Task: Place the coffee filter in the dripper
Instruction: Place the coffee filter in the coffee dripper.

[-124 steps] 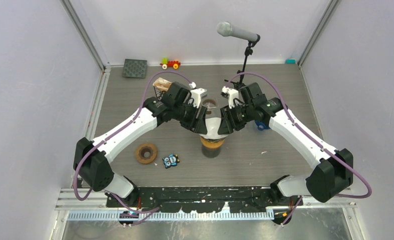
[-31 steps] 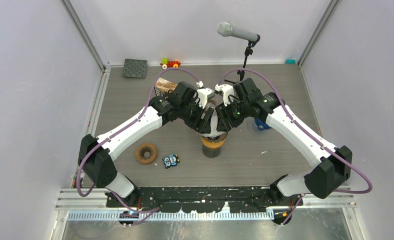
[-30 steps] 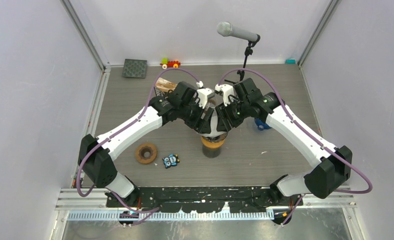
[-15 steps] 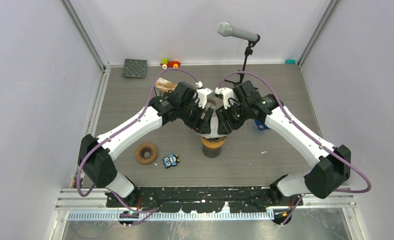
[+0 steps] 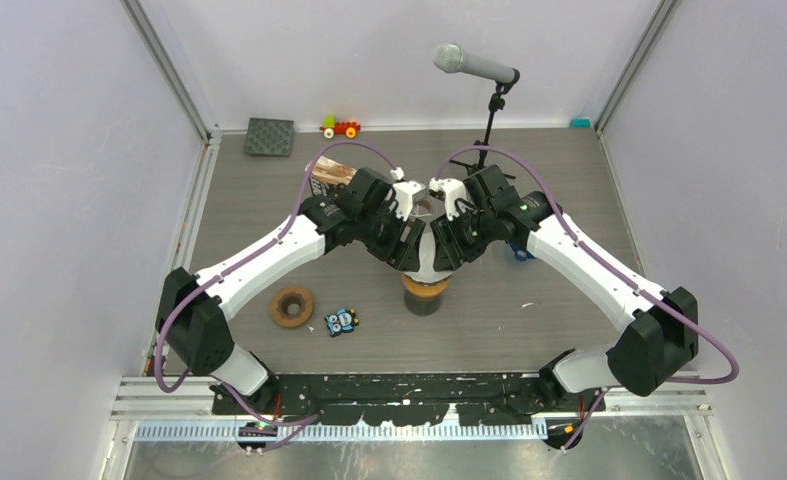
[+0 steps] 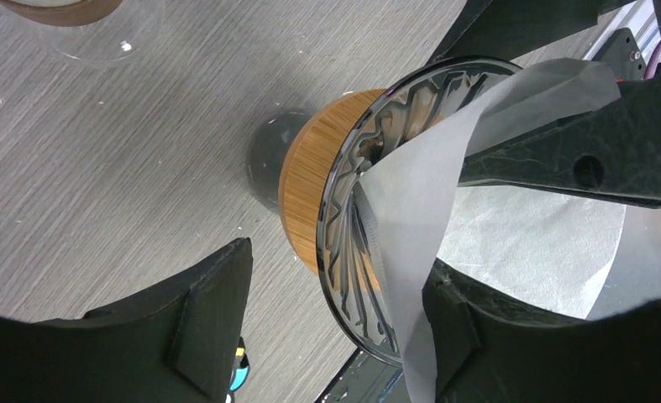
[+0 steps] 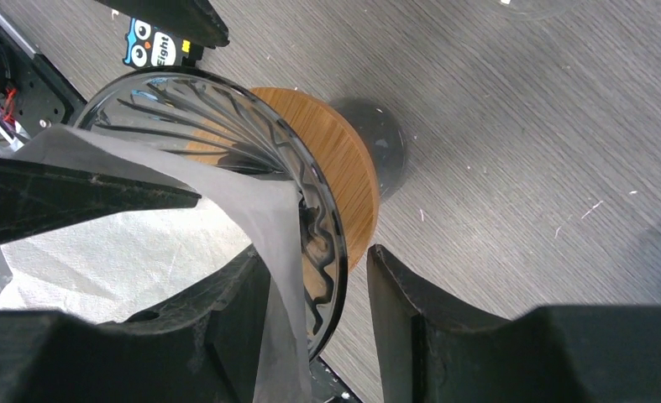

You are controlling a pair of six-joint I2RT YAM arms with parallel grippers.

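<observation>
Left end effector [image 6: 333, 290] astride dripper [image 6: 348, 197] rim; filter [image 6: 415, 189] partly covers inner finger [image 6: 478, 344].

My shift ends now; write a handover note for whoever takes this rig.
Left end effector: open, straddling the dripper rim, inner finger against the coffee filter.
Right end effector: open, likewise from the opposite side.
Done: filter lies inside the dripper cone.
Left: paper rises above the rim and looks unseated; press it down, then withdraw both arms.
</observation>
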